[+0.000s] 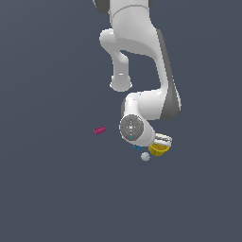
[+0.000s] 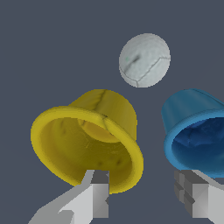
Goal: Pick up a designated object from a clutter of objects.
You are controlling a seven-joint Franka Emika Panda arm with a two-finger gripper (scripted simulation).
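Note:
The yellow cup (image 2: 83, 140) stands upright with its mouth toward the wrist camera. In the exterior view the yellow cup (image 1: 159, 149) sits just below the arm's hand. My gripper (image 2: 146, 194) is open. One finger (image 2: 98, 194) stands in front of the cup's mouth and the other finger (image 2: 194, 197) in front of the blue cup (image 2: 197, 135), so the yellow rim's near side lies between them. In the exterior view the gripper (image 1: 162, 141) is mostly hidden by the hand.
A white ball (image 2: 144, 60) lies beyond the two cups; it also shows in the exterior view (image 1: 145, 156). The blue cup (image 1: 137, 147) peeks out under the wrist. A pink-red flat piece (image 1: 99, 130) lies apart toward the exterior view's left.

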